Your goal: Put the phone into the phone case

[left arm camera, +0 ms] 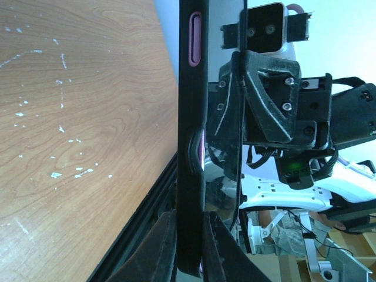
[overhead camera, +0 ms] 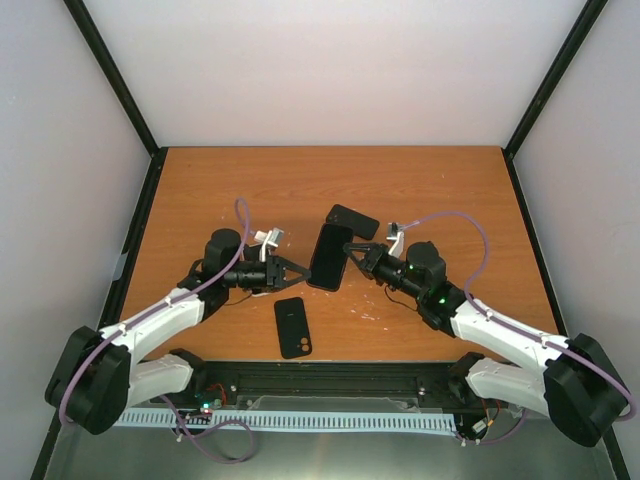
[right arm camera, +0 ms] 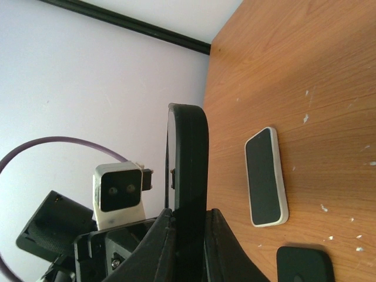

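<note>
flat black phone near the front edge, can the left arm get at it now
Probably not yet: nothing covers the flat black phone, but the left arm has its jaws shut on the upright phone.

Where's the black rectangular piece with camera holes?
In the top view, the black rectangular piece with camera holes lies flat on the wooden table, at the middle of its near edge, just nearer than the held black slab.

Robotics lab cell, white walls (overhead camera: pixel 330 70), black frame posts (overhead camera: pixel 114 80); scuffed wooden table (overhead camera: pixel 330 180)
</note>
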You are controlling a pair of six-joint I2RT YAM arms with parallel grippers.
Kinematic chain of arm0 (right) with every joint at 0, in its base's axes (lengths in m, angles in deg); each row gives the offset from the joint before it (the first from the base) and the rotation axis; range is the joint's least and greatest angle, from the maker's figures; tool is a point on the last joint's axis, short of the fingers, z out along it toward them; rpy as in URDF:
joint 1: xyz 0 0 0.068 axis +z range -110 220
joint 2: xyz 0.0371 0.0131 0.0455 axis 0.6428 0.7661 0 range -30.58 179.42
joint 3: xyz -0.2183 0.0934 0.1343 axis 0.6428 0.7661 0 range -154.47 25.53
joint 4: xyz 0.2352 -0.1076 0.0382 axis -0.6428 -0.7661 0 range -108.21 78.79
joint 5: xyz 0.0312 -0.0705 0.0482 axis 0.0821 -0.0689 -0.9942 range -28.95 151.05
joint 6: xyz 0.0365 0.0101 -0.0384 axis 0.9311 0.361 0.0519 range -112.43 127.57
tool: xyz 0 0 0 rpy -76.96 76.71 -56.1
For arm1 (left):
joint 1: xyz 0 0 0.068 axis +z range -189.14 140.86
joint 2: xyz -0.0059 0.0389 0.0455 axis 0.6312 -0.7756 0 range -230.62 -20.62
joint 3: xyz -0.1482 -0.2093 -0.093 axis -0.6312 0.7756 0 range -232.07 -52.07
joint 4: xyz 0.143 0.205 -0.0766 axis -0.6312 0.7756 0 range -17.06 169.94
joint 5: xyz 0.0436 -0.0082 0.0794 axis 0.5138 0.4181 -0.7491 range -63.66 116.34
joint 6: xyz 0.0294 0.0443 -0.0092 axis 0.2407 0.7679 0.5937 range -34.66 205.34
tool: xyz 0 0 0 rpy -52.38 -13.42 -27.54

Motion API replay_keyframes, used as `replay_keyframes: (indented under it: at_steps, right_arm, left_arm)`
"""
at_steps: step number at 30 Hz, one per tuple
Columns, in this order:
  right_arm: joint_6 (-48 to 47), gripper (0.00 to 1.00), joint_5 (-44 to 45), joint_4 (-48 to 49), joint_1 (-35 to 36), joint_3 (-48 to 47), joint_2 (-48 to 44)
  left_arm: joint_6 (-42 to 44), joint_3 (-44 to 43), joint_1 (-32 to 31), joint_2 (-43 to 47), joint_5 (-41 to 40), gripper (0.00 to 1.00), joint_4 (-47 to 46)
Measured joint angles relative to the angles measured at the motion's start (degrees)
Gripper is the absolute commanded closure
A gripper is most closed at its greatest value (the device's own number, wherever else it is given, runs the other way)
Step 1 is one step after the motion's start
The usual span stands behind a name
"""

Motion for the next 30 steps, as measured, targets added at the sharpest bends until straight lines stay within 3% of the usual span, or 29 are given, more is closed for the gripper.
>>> replay_keyframes:
  at_steps: [5, 12, 16, 21, 30]
  right_arm:
    - [-0.7, 0.93, 1.2, -0.2, -0.3, 0.0, 1.3]
    - [-2.7, 0.94, 0.3, 0.2, 0.0, -0.1, 4.1]
    - [-5.2, 0.94, -0.3, 0.2, 0.1, -0.2, 6.4]
    - [-9.9, 0.94, -2.3, -0.4, -0.3, -3.3, 12.8]
    - [-18.8, 0.92, -6.9, -1.2, -1.9, -14.4, 28.3]
  left_arm:
    - [3.0, -2.7, -0.7, -1.3, -2.5, 0.95, 5.7]
    - [5.6, -4.0, -1.1, -1.3, -7.0, 0.53, 11.8]
    - [7.3, -5.6, -1.2, -0.7, -10.1, 0.36, 14.1]
    - [10.0, -6.3, -0.8, 3.2, -15.2, 0.04, 18.2]
    - [15.4, -8.0, -0.5, 12.0, -30.1, 0.00, 29.1]
